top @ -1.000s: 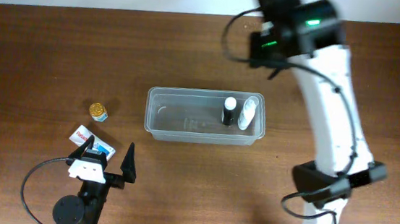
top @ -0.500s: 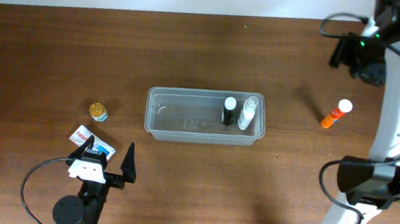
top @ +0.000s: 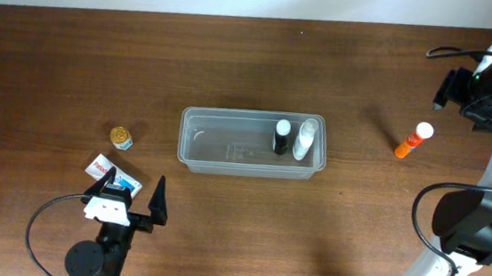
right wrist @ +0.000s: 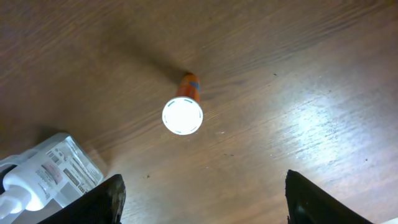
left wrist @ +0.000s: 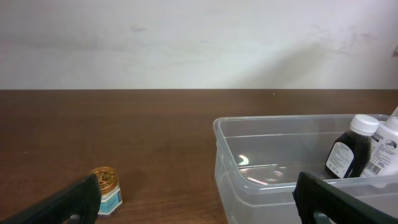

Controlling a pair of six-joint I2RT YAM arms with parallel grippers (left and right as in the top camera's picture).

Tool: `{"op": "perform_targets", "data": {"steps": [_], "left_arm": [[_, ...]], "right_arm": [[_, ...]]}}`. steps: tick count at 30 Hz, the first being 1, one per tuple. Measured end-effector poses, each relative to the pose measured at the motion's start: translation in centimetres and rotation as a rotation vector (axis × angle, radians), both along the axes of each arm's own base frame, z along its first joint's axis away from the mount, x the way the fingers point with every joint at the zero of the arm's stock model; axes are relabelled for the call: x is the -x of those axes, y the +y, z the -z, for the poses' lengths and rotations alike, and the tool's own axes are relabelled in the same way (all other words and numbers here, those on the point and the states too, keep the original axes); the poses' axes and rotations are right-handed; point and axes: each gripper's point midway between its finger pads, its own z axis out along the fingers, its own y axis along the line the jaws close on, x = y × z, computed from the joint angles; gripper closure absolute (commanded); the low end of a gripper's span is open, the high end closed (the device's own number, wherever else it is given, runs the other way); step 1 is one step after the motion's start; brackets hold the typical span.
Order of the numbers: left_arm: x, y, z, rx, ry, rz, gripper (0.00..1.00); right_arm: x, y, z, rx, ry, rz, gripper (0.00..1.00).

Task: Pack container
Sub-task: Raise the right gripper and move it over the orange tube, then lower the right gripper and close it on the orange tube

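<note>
The clear container lies mid-table and holds a black bottle and a white bottle at its right end. An orange bottle with a white cap stands on the table to its right. My right gripper hovers up and right of that bottle, open and empty. In the right wrist view the orange bottle is ahead of the spread right fingers. My left gripper rests open and empty at the front left. In the left wrist view the container is ahead of the open left gripper.
A small gold-lidded jar stands left of the container, also in the left wrist view. A flat white and blue packet lies partly under the left gripper. The container's corner shows in the right wrist view.
My right arm has swung from above the container's right end to the far right of the table, uncovering the orange bottle. The left arm has not moved.
</note>
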Motion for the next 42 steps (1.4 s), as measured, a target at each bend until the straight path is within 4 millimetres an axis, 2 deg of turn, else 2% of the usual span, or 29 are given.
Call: {"op": "perform_targets", "data": {"steps": [10, 19, 25, 34, 36, 42], "left_arm": [[0.0, 0.0, 0.0, 0.0, 0.0, 0.0, 0.01], [0.0, 0.0, 0.0, 0.0, 0.0, 0.0, 0.01], [0.0, 0.0, 0.0, 0.0, 0.0, 0.0, 0.01], [0.0, 0.0, 0.0, 0.0, 0.0, 0.0, 0.01], [0.0, 0.0, 0.0, 0.0, 0.0, 0.0, 0.01], [0.0, 0.0, 0.0, 0.0, 0.0, 0.0, 0.0]], "right_arm": [[-1.0, 0.6, 0.6, 0.011, -0.011, -0.093, 0.21], [-1.2, 0.7, 6.5, -0.013, 0.062, -0.144, 0.2], [-1.5, 0.6, 8.7, -0.018, 0.07, -0.175, 0.2], [-2.6, 0.5, 10.3, -0.007, 0.031, -0.219, 0.26], [-2.7, 0.5, 10.7, -0.01, 0.03, -0.224, 0.32], [-2.6, 0.6, 11.3, -0.015, 0.032, -0.229, 0.37]]}}
